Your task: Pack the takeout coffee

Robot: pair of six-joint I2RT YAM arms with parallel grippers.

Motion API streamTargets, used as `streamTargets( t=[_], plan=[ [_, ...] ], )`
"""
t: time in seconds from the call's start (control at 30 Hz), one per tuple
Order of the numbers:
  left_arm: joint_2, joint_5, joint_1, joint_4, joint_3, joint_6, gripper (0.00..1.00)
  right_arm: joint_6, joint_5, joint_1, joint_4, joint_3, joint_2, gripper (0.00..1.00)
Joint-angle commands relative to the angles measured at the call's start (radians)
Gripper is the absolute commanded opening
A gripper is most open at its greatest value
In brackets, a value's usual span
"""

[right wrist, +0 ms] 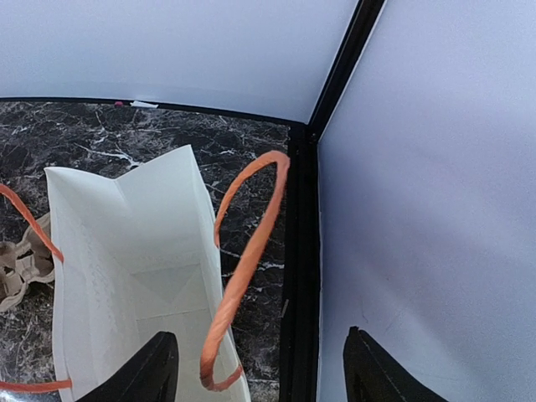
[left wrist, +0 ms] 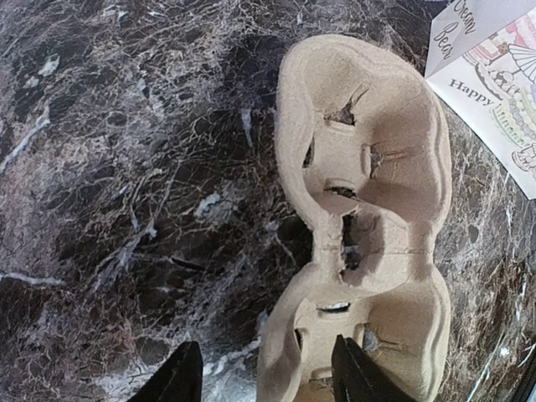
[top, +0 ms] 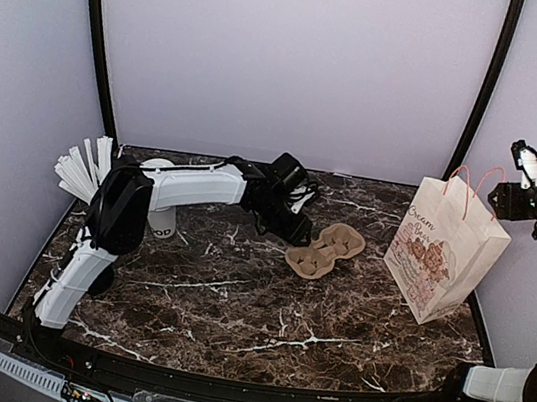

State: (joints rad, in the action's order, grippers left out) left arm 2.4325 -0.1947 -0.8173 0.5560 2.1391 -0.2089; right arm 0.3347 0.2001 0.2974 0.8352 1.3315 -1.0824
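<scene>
A white cup with black lettering (top: 161, 227) stands at the back left, mostly hidden behind my left arm; its top shows. My left gripper (top: 296, 232) is open and low at the near-left end of a brown cardboard cup carrier (top: 326, 249). In the left wrist view the carrier (left wrist: 368, 167) is empty, and my left gripper (left wrist: 268, 378) has the carrier's near rim between its fingers. My right gripper (top: 503, 201) is open, high above a white paper bag (top: 443, 252). In the right wrist view one orange handle (right wrist: 247, 251) hangs between the fingers of that gripper (right wrist: 266, 373).
White paper-wrapped straws (top: 81, 169) fan out at the far left. A white cup top (top: 158, 163) shows behind the left arm. The bag (right wrist: 126, 251) stands open and empty by the right wall and its black frame post (right wrist: 300, 251).
</scene>
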Motion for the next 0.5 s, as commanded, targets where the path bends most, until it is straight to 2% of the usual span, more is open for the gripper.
streamTargets(
  t=[0.0, 0.33, 0.47],
  plan=[
    [0.026, -0.029, 0.003, 0.024, 0.038, 0.018, 0.54, -0.016, 0.05, 0.006, -0.012, -0.01, -0.014, 0.66],
    [0.079, -0.02, 0.003, 0.023, 0.095, 0.011, 0.39, -0.021, 0.076, 0.006, -0.025, -0.002, -0.035, 0.64],
    [0.077, 0.008, 0.004, 0.026, 0.107, 0.006, 0.3, -0.023, 0.082, 0.006, -0.033, -0.009, -0.038, 0.64]
  ],
)
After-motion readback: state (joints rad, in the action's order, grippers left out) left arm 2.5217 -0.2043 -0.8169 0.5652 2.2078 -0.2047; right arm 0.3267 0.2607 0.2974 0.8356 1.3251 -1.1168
